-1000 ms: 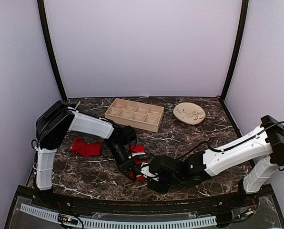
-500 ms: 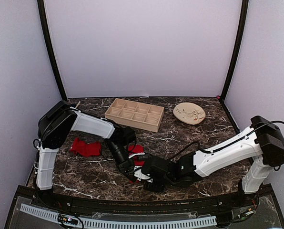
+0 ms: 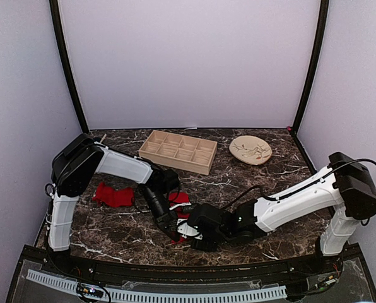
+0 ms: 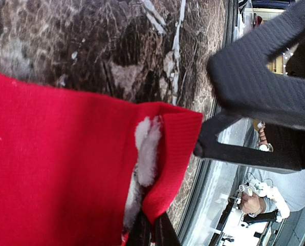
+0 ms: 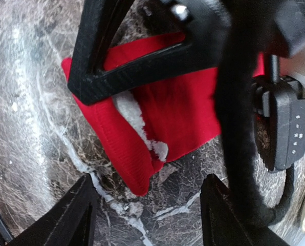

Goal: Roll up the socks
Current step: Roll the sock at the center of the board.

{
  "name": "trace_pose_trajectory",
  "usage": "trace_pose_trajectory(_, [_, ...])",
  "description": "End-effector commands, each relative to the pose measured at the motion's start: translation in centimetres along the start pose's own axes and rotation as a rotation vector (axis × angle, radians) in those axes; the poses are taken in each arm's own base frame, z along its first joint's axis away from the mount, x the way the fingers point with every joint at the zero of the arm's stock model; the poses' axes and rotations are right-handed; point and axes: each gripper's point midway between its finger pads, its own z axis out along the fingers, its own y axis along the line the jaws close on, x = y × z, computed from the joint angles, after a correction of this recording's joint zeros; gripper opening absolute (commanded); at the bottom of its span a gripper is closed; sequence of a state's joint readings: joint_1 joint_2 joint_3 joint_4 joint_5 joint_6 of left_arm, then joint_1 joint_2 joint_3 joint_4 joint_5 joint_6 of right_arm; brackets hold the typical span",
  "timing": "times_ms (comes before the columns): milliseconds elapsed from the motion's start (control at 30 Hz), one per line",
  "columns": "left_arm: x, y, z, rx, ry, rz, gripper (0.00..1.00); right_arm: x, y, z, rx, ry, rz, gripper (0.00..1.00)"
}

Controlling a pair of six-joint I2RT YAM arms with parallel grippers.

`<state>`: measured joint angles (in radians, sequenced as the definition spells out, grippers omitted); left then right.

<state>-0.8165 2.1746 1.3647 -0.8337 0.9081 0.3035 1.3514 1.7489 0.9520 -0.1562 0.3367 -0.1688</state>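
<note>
The left gripper [image 4: 152, 233] has its thin black fingertips pressed together on the folded edge of a bright red ribbed fabric sock [image 4: 55, 169], where a white fuzzy lining [image 4: 147, 148] shows through the turned cuff. The right gripper [image 5: 148, 179] stands spread, its black fingers on either side of that sock's corner (not touching it, as far as the wrist view shows). The sock lies flat on the dark brown marble-patterned tabletop [image 3: 251, 183], glossy with pale veins, near its front edge. A second crumpled red sock [image 3: 113, 195] lies well apart to the left. Further back are a pale wooden compartment tray [image 3: 178, 151] and a cream oval dish [image 3: 250, 150]. Plain lilac walls [image 3: 188, 63] with black corner posts [image 3: 66, 69] enclose the table.
</note>
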Motion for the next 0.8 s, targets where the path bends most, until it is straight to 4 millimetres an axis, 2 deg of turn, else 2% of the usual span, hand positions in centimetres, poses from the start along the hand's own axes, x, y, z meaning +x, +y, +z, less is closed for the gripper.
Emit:
trace_pose_trajectory(0, [2.8,3.6,1.5,-0.117,0.115,-0.047,0.04,-1.9,-0.2,0.2,-0.028,-0.055,0.009,0.61])
trace_pose_trajectory(333, [2.8,3.7,1.5,-0.119,0.117,-0.049,0.04,-2.1,0.9,0.2,-0.094,-0.058,-0.001,0.40])
trace_pose_trajectory(767, [2.8,3.7,1.5,-0.121,0.119,-0.052,0.04,-0.6,1.6,1.3,-0.115,-0.011,0.002,0.33])
